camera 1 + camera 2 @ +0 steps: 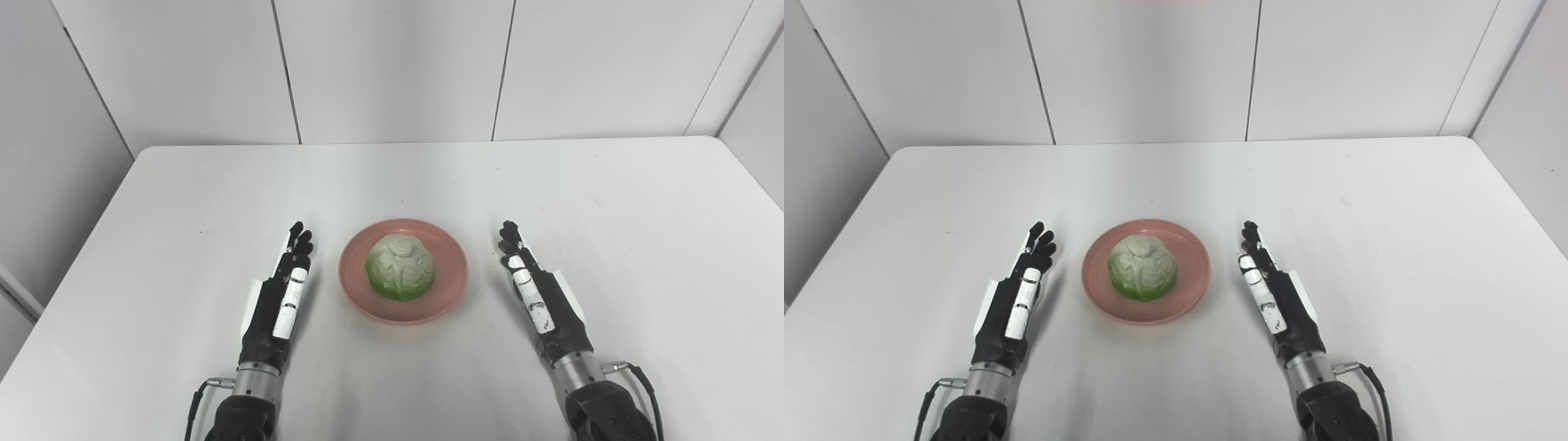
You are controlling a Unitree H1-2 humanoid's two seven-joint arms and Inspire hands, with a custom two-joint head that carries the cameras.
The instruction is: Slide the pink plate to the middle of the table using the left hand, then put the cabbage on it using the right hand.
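One white bench (184, 202), rounded at the far corners, seen from above and in front, against pale wall panels (392, 67). One pink plate (450, 278) near the middle of the bench, slightly toward the near edge. One cabbage (400, 267) sitting on the plate, roughly centred, pale on top and brighter green lower down; plate rim visible all the way round it.

Two robot hands, one on each side of the plate, both empty. Left hand (283, 294) just left of the plate, apart from it, fingers (300, 239) stretched forward and held close together, pointing toward the far side of the bench. Right hand (539, 294) just right of the plate, also apart from it, fingers (509, 236) likewise straight and pointing forward. Both extended flat, gripping nothing, turned edge-on so the thumbs run along the top. Hard to tell whether resting on the bench or held just above it. Two black and silver wrists at the bottom edge, each with one thin black cable (643, 380) looping out at the side.
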